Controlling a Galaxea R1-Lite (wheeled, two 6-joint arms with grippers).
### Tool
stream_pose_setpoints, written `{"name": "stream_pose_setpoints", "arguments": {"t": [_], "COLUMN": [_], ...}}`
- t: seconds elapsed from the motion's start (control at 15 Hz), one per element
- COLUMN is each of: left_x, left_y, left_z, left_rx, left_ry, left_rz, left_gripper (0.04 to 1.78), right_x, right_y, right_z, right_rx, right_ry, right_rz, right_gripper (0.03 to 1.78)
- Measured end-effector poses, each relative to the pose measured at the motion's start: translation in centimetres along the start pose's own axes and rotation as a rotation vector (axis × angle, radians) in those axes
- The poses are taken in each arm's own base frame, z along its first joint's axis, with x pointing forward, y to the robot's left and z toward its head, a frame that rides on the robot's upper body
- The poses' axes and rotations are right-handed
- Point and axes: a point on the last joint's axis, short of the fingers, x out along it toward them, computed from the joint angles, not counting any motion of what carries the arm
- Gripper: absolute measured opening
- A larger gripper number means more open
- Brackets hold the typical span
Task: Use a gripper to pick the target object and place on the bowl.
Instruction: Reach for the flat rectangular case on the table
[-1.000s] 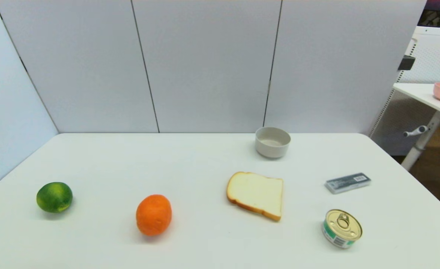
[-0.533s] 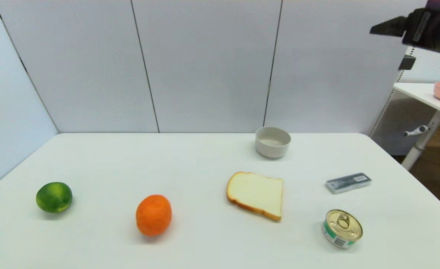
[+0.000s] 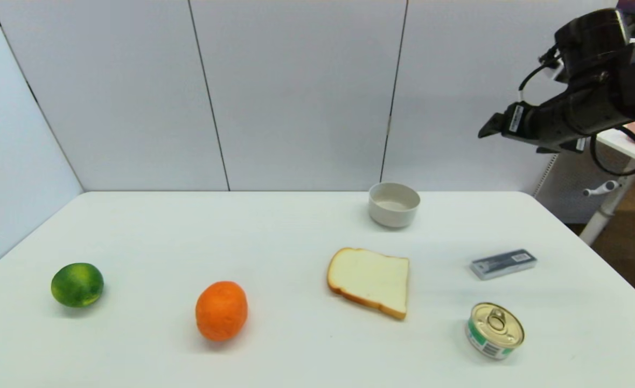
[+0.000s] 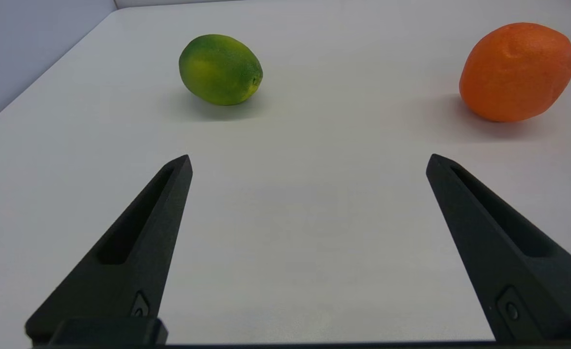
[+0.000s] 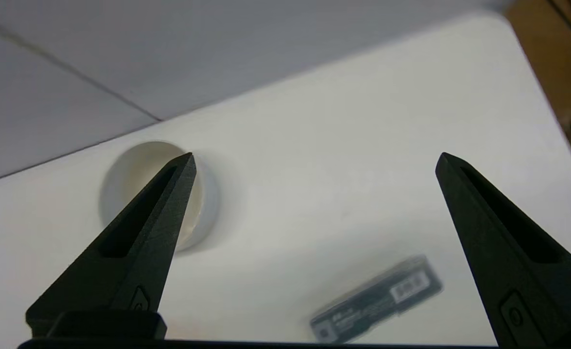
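Pack lies flat below the spread, empty right pincer; descend squarely, straddling its narrow width.

This looks like a test room in a lab. A plain white table stands against bare grey wall panels. Beside the table, to its right, is a second white desk on a metal leg, and a black robot arm hangs above.

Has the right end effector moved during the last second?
Yes. The right end effector was out of view, then came in at upper right, moving down and left across the wall panel behind it.
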Motion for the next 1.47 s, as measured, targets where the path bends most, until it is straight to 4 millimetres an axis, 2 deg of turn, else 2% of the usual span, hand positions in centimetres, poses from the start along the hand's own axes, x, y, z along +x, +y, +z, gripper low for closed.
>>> {"name": "stream_pose_setpoints", "arguments": {"t": [0.27,0.6,0.93,1.27,1.47], "left_x": [0.0,0.0,0.0,0.0,0.0], "left_y": [0.0,0.0,0.0,0.0,0.0], "left_z": [0.0,0.0,0.0,0.0,0.0], "left_rx": [0.0,0.0,-0.001,0.0,0.0], "left_ry": [0.0,0.0,0.0,0.0,0.0], "left_rz": [0.0,0.0,0.0,0.0,0.0], "left_gripper": [1.71,1.71,1.71,1.71,1.71], "right_x": [1.7,1.5,2.0,3.6,4.1], "right_y": [0.4,0.3,0.4,1.4,1.2], "right_z": [-3.1,-6.2,-7.6,-8.7,-8.9], "right_rx": [0.136,0.294,0.439,0.61,0.657], "right_ry": [0.149,0.302,0.312,0.277,0.27], "right_rz": [-0.249,-0.491,-0.554,-0.579,-0.602], "right_gripper": [1.71,1.71,1.71,1.71,1.71]}}
